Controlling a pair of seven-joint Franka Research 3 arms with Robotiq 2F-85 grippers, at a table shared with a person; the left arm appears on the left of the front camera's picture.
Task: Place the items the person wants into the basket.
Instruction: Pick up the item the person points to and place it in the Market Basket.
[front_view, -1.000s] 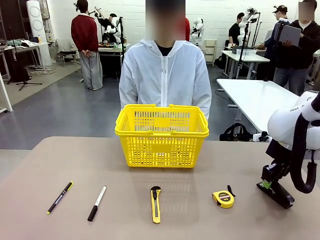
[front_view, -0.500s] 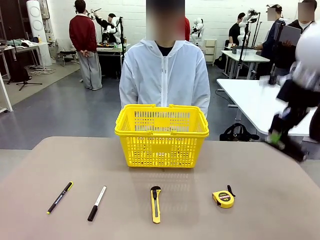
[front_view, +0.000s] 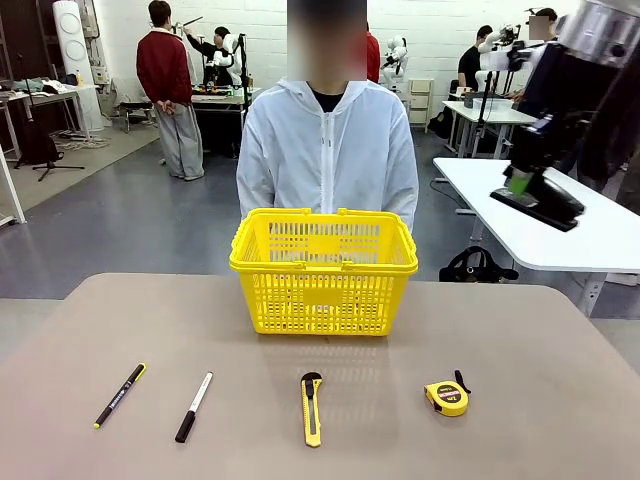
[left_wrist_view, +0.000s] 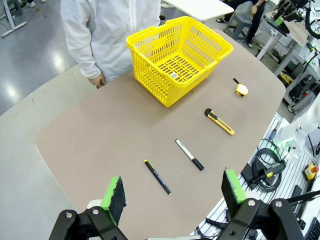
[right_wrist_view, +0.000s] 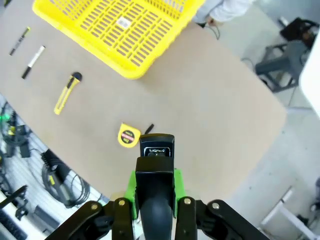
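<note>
The tan table (front_view: 520, 340) carries a yellow basket (front_view: 323, 270) at centre frame, towards its far edge. Along the bottom of the frame lies a row, left to right and well apart: pen (front_view: 120, 395), marker (front_view: 194, 406), knife (front_view: 312, 408), tape measure (front_view: 446, 397).

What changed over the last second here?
The right gripper, shut on a black object, rose from near the table to high at the right. The basket, tape measure, marker and the person stayed put.
</note>
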